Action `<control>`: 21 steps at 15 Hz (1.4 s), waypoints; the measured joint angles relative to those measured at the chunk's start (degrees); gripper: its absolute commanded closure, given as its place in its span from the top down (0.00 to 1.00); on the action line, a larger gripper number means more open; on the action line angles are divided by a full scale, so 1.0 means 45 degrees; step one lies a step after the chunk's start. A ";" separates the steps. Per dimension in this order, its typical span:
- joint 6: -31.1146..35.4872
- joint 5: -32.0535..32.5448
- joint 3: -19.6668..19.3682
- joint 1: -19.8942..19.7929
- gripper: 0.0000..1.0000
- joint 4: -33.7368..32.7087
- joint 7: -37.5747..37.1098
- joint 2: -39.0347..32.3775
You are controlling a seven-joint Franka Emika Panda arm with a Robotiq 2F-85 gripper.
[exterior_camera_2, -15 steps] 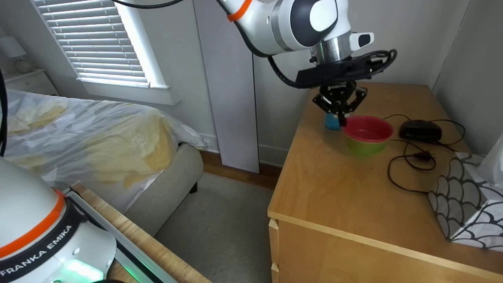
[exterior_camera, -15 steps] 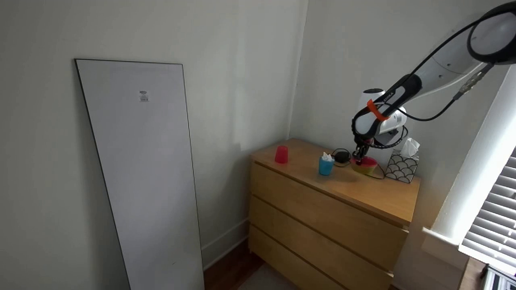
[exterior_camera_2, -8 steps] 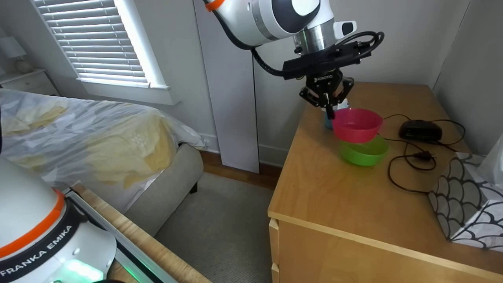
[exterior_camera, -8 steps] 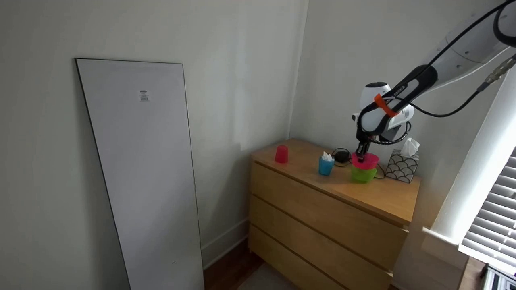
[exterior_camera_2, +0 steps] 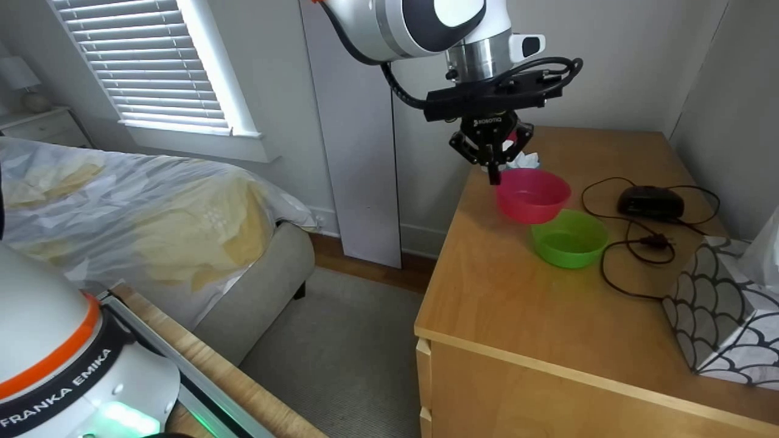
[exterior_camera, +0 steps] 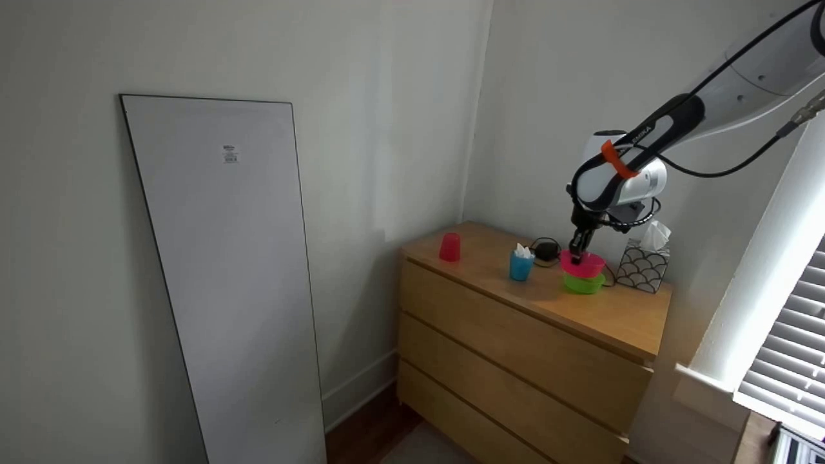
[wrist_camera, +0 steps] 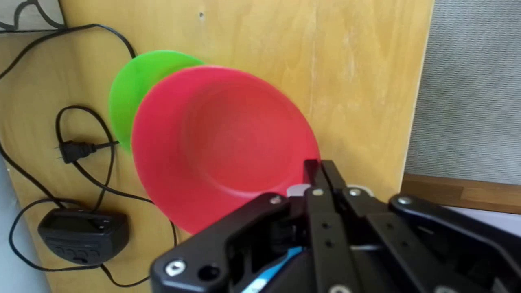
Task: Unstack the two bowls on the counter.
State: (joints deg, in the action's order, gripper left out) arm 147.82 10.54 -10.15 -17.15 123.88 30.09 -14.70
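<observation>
1. My gripper (wrist_camera: 320,166) is clamped on the rim of the pinkish-red bowl (wrist_camera: 236,138), the two fingers (wrist_camera: 312,173) nearly together with its thin wall between them.
2. I have that bowl by one edge, open side up; in both exterior views it sits higher than the green bowl (exterior_camera_2: 572,240) and, in one of them, clearly off to one side of it.
3. The green bowl rests upright on the counter (exterior_camera_2: 517,316); from my wrist, part of it is hidden under the one I hold, and whether the two touch I cannot tell.
4. Near the bowls, the blue cup (exterior_camera: 521,267) stands with white tissue (exterior_camera: 523,251) poking out.
5. Also near them lie a black device (wrist_camera: 83,236) and a black plug (wrist_camera: 75,151) among looping cords (wrist_camera: 108,144).
6. A tissue box (exterior_camera_2: 712,304) with a scalloped pattern stands on the same surface.
7. Farther along the counter, well apart, is a small red cup (exterior_camera: 450,247).
8. Beyond, in an exterior view, a tall white panel (exterior_camera: 225,258) stands against the wall (exterior_camera: 387,129).
</observation>
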 measured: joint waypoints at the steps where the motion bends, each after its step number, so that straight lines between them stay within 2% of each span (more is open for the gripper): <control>1: 0.0000 -0.0194 0.0119 -0.0001 0.01 0.0106 0.0112 0.0082; 10: 0.0541 -0.0374 0.0813 0.0343 0.01 0.0836 0.0206 0.0066; 20: 0.2545 0.0850 0.0628 0.0453 0.01 0.0788 0.0051 -0.1393; 21: 0.2648 0.0979 0.0572 0.0453 0.10 0.0779 0.0037 -0.1521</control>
State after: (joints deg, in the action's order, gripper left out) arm 159.73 14.95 -7.57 -15.11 127.39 30.26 -21.54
